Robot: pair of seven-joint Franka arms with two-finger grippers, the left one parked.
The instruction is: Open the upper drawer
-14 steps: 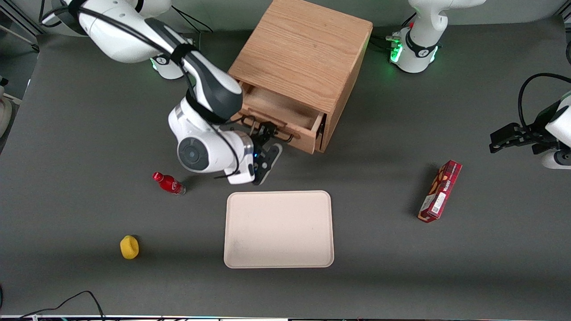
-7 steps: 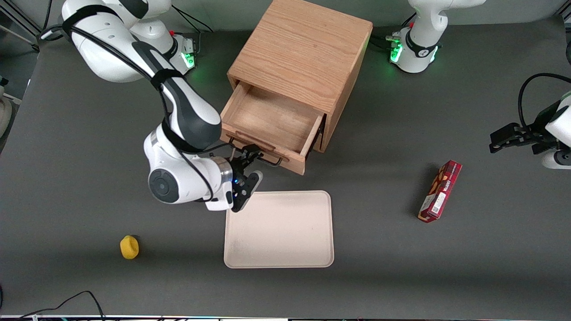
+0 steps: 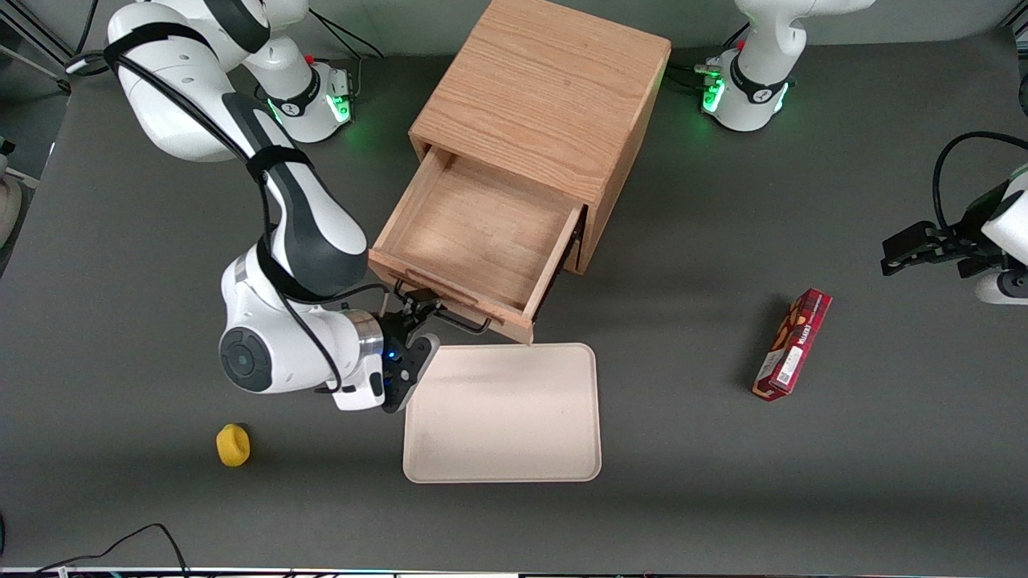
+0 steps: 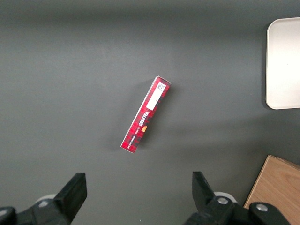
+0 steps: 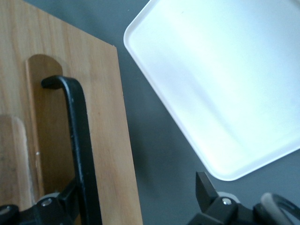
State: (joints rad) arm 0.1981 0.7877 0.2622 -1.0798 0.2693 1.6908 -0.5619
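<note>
The wooden cabinet [image 3: 546,88] stands at the back of the table. Its upper drawer [image 3: 474,241] is pulled far out toward the front camera and its inside is bare. The lower drawer is hidden beneath it. The black bar handle [image 3: 446,315] runs along the drawer front [image 5: 101,122] and shows close up in the right wrist view [image 5: 79,136]. My gripper [image 3: 423,325] is at the handle's end toward the working arm's side, with its jaws wide apart. One finger [image 5: 58,204] sits against the bar, and the other finger [image 5: 205,185] hangs over the table near the tray.
A cream tray [image 3: 502,413] lies just in front of the open drawer and shows in the right wrist view [image 5: 225,84]. A yellow object [image 3: 233,445] lies near the front edge. A red box [image 3: 791,343] lies toward the parked arm's end [image 4: 145,115].
The upper drawer has slid out from slightly open to far open. My gripper has moved toward the front camera with the handle. The arm now hides the red bottle.
</note>
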